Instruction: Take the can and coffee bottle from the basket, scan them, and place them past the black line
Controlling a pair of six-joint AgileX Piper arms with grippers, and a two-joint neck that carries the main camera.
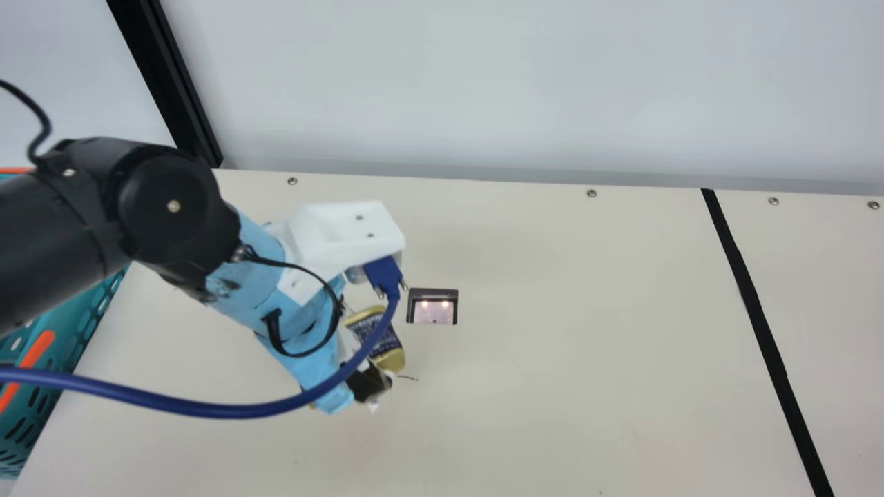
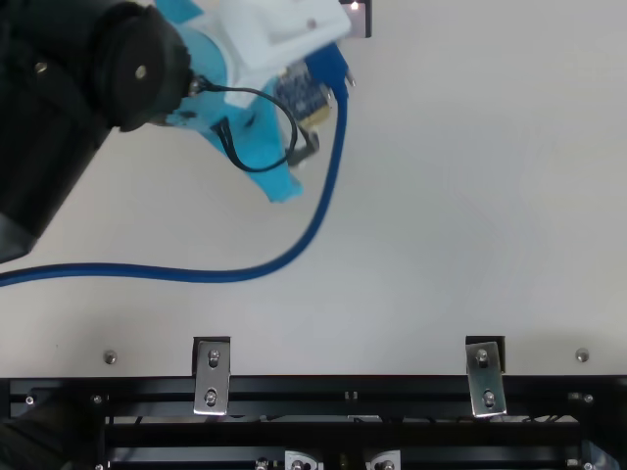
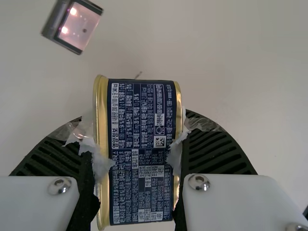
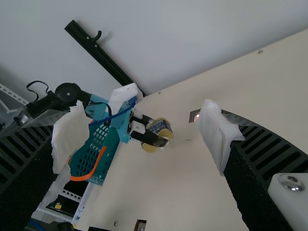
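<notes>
In the main view the left pincer (image 1: 376, 349) is out over the desk (image 1: 552, 386), clenched on the can (image 1: 378, 330); the can is just beside the scanner (image 1: 433, 308) and well short of the black line (image 1: 749, 297); the scanner lies between the two, its window lit with two bright spots. The left wrist view shows the grip closely: one ribbed finger presses on each gold-rimmed end of the can; the dark blue label, covered in fine white print, faces that camera; torn, whitish film clings round both fingertips. Whether the can touches the desk, I cannot tell.

The right pincer (image 4: 143, 137) is released, its two fingers wide apart with nothing between them; crumpled white wrapping covers the tips; past them, in the right wrist view, the left arm holds the can, near the scanner.

The basket (image 4: 107, 149), teal with orange handles, is at the main view's left edge, partly behind the left arm; a blue cable (image 1: 207, 411) loops from that arm across the front of it; the black line runs down the right part of the desk; a black post (image 1: 162, 76) rises behind the arm, against a pale wall (image 1: 518, 76).
</notes>
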